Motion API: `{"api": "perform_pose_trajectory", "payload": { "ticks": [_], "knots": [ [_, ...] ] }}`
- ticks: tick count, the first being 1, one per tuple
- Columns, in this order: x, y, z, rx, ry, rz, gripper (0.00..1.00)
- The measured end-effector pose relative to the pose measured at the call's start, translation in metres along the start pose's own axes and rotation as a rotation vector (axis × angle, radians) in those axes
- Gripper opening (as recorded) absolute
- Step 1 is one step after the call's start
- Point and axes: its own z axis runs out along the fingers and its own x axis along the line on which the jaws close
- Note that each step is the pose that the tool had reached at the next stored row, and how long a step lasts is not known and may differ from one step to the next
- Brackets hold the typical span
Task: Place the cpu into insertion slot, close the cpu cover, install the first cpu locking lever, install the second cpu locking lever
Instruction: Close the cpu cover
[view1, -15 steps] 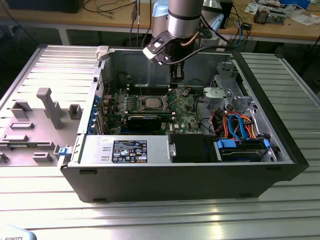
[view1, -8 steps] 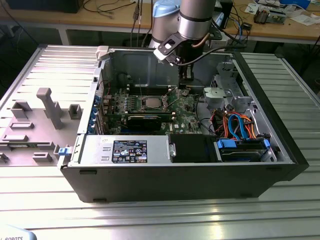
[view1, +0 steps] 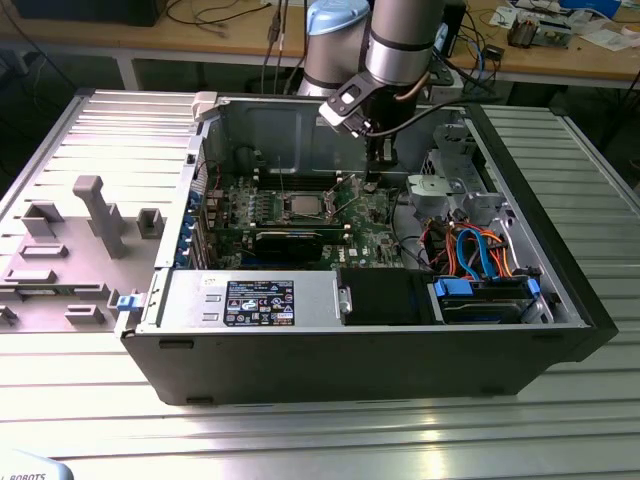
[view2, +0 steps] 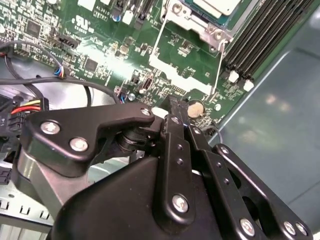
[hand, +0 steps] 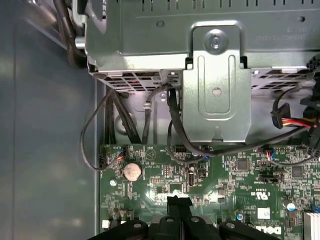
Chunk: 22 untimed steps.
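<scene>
Second wrist view shows the cpu (view2: 220, 4); first wrist view, clenched fingers (hand: 175, 205).

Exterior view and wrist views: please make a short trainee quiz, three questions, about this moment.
1. True or false: the gripper holds the cpu.
2. Which round part lies on the motherboard near the gripper's tip? A) coin battery B) fan C) wheel
3. Fill in: the gripper stands at the exterior view's ____ of the insertion slot.
Key: 1 false; 2 A; 3 right.
</scene>
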Motion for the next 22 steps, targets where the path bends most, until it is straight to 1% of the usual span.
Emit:
{"api": "perform_pose_trajectory", "payload": {
  "ticks": [4, 6, 7, 8, 9, 17, 18, 19, 22],
  "knots": [
    [-0.0003, 0.0001, 0.0079, 0.0015, 0.0002, 0.000, 0.11],
    [-0.0005, -0.0003, 0.0122, 0.0090, 0.0000, 0.000, 0.11],
    [-0.0005, -0.0016, 0.0126, 0.0115, 0.0001, 0.000, 0.11],
    [-0.0005, -0.0044, 0.0129, 0.0138, 0.0005, 0.000, 0.11],
    [-0.0006, -0.0061, 0.0130, 0.0142, 0.0005, -0.001, 0.11],
    [-0.0006, -0.0072, 0.0130, 0.0142, 0.0007, -0.001, 0.11],
    [-0.0006, -0.0109, 0.0130, 0.0142, 0.0007, -0.001, 0.11],
    [-0.0006, -0.0120, 0.0130, 0.0142, 0.0007, -0.001, 0.11],
    [-0.0006, -0.0121, 0.0130, 0.0143, 0.0007, -0.001, 0.11]
  ]
}}
